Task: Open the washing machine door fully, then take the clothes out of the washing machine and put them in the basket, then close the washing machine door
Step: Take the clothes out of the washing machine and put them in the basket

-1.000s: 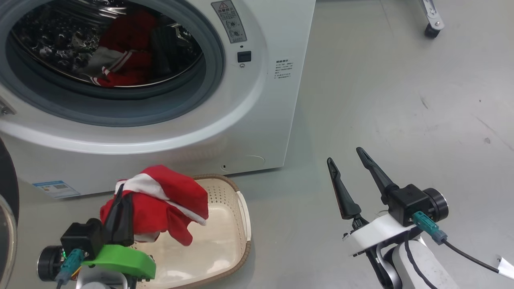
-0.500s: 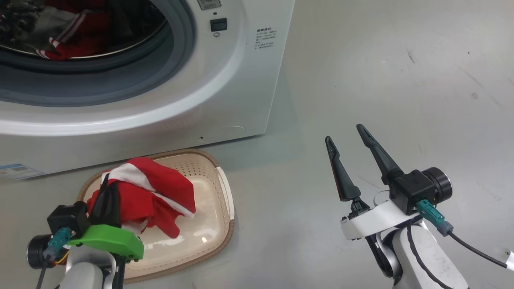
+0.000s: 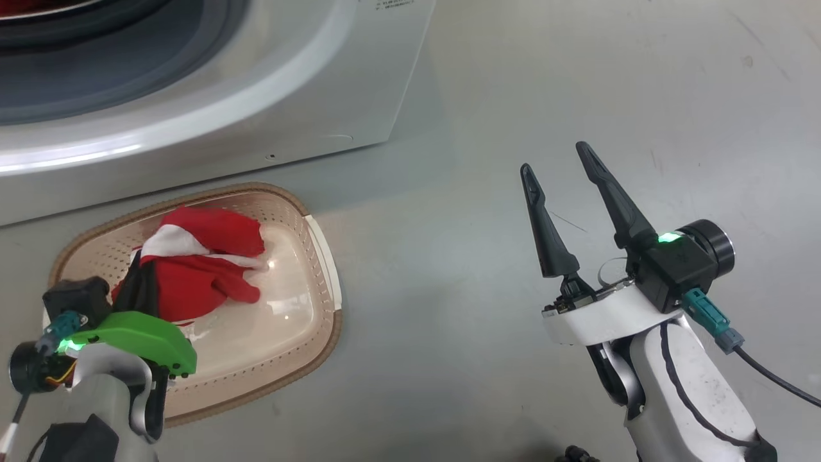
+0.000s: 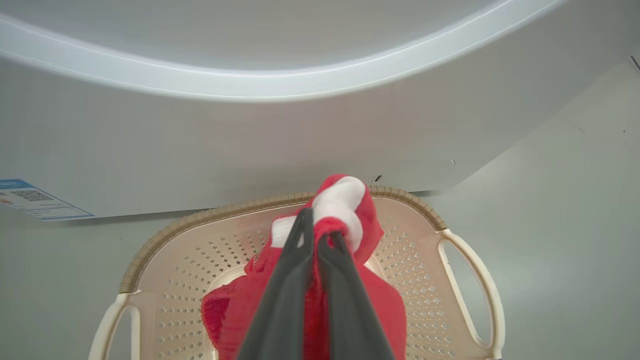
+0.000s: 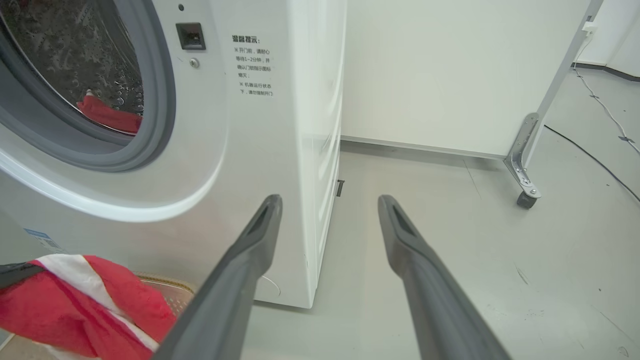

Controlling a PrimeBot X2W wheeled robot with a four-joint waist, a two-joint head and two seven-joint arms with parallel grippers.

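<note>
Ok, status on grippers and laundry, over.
Left gripper shut on red garment, inside the basket rim. Right gripper open, empty, over floor. More red clothes in the washing machine. Nothing in the way.

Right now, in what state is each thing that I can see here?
Big white front-loading washing machine, mouth uncovered, red cloth in its drum.
Cream perforated plastic basket, upright on the floor.
Red garment with white stripes, gripped, hanging into the basket.
Left gripper, jaws shut on the garment.
Right gripper, jaws open, empty.
</note>
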